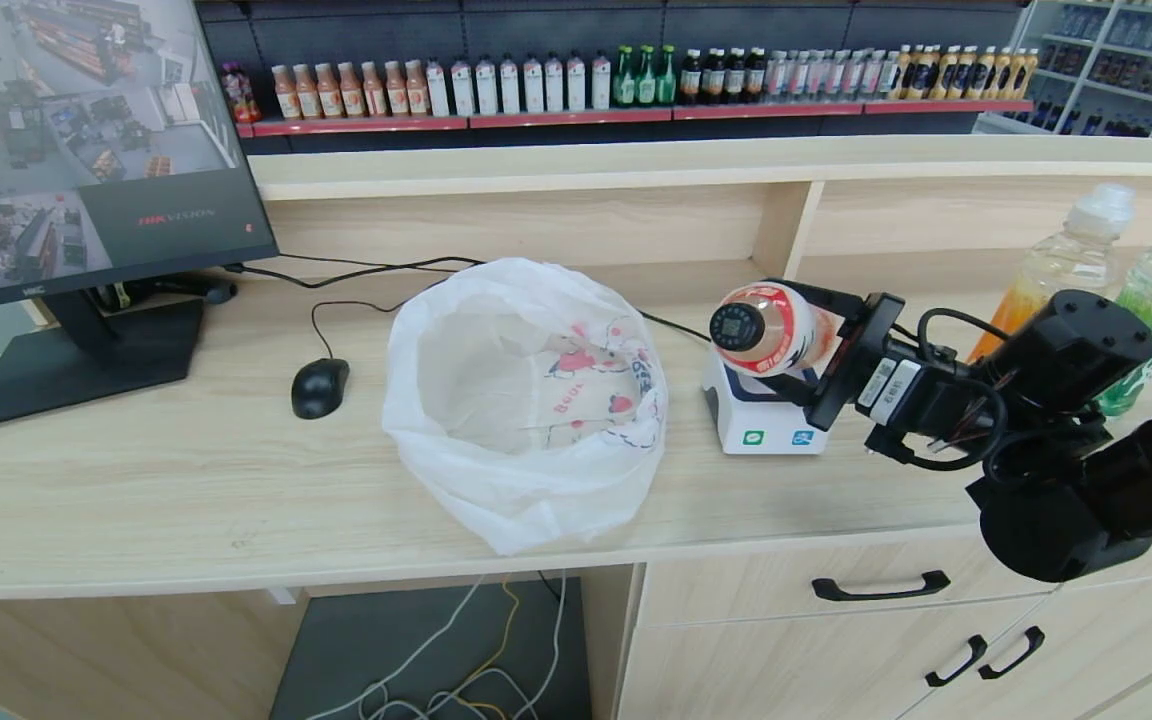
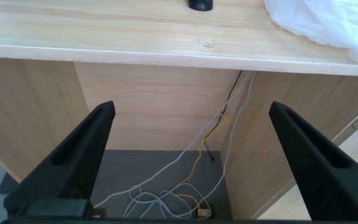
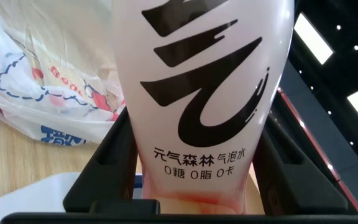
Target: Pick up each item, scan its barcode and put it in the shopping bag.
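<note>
We have the right gripper (image 1: pixel 808 342) clamped snug round the pink bottle (image 1: pixel 764 328), holding it on its side just above the white scanner (image 1: pixel 766 425), one end pointing toward the shopping bag (image 1: pixel 496 500); the bag sits open on the counter (image 1: pixel 186 480), near the scanner; two more bottles (image 1: pixel 1066 260) stand at the right; the left gripper (image 2: pixel 191 109) is in front of the counter edge, jaws spread wide, gripping nothing.

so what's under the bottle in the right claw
The white scanner stands on the counter below the bottle held in the right claw. Its top face is covered by bottle and claw.
</note>
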